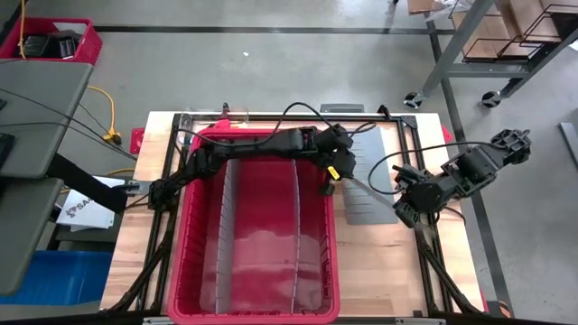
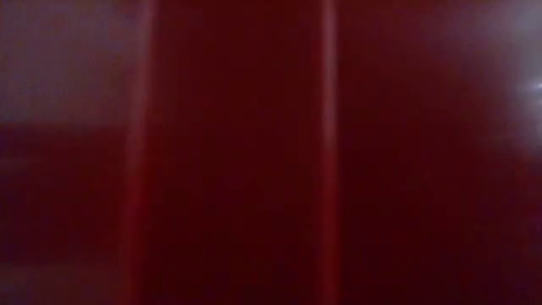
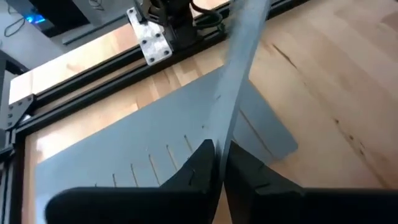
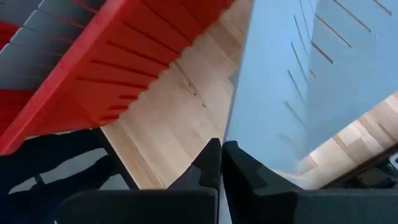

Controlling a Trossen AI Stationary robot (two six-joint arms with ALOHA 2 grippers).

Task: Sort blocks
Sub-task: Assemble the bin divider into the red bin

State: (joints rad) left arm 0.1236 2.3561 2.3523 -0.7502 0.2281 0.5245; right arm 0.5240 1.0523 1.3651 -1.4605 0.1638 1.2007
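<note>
No blocks show in any view. A thin grey divider sheet (image 1: 366, 192) hangs between my two grippers, to the right of the large red bin (image 1: 185, 239). My left gripper (image 1: 327, 181) reaches across the bin's far right corner and is shut on one end of it. My right gripper (image 1: 402, 212) is shut on the other end. Another flat grey slotted sheet (image 3: 143, 137) lies on the wooden table beneath. The low view shows only the bin's red wall (image 2: 237, 152). My left gripper pinches the sheet's end edge (image 3: 219, 140) between its two fingers, slanting down from the bin's side. The sheet (image 3: 236, 74) stands on edge and runs away from the fingers, above the flat sheet. My right gripper pinches the sheet by a corner of its edge (image 4: 231, 138) between its two fingers, pointing steeply down. The slotted sheet (image 4: 280, 93) spreads away from the fingers, over the table beside the bin's outer wall (image 4: 93, 68).
Two grey dividers (image 1: 226, 235) stand lengthwise inside the bin. Black frame rails (image 1: 411, 144) run along the table's edges, with a metal bracket (image 3: 149, 40) on one. Bare wood (image 1: 379, 271) lies right of the bin toward the near edge.
</note>
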